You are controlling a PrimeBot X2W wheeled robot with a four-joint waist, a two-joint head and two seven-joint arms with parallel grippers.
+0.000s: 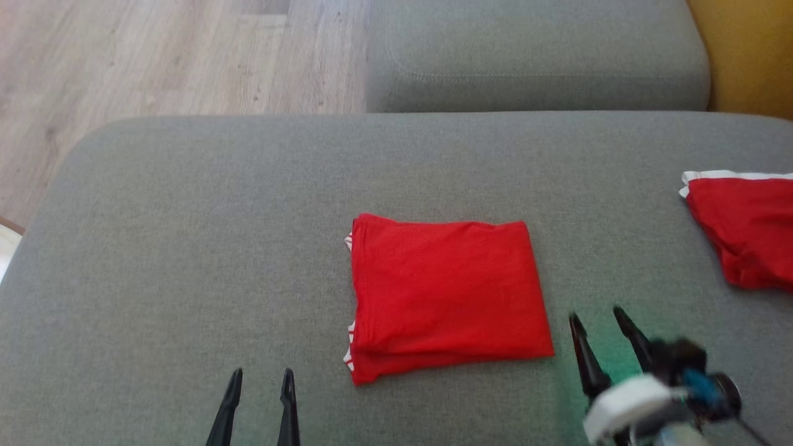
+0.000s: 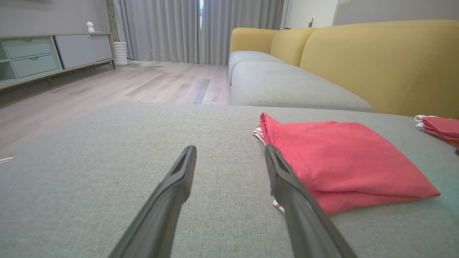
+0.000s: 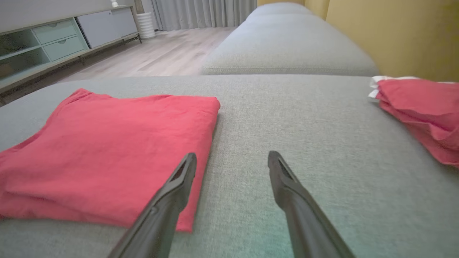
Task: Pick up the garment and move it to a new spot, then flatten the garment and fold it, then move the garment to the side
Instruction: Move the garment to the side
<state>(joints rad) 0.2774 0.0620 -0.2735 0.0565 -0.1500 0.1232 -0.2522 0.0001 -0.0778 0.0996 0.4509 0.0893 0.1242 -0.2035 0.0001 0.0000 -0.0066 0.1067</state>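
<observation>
**A:** Claws, quick?

**B:** Left claw (image 1: 262, 373) has its fingers apart with nothing between them. Right claw (image 1: 595, 313) is the same, spread and empty. Both sit low over the grey cushion (image 1: 186, 248).

**A:** Where's the garment?

**B:** The red garment (image 1: 446, 294) is folded into a flat rectangle on the cushion between the two claws. It lies ahead and to the right of the left claw, and just left of the right claw. Neither claw touches cloth.

**A:** And the other red thing?

**B:** That's a second red garment (image 1: 743, 229), well off to the right claw's right, apart from it.

**A:** How will it handle?

**B:** My guess is light, soft and limp. The layers will likely slide or fall open if only the top one gets pinched.

**A:** Where to grip?

**B:** Along the near edge, one claw per near corner, taking the whole stack. The cushion should give, so the fingers can dig under the bottom layer. Lift it level.

**A:** Stage?

**B:** The fold looks done. I'd say the move to the side is what's left.
</observation>
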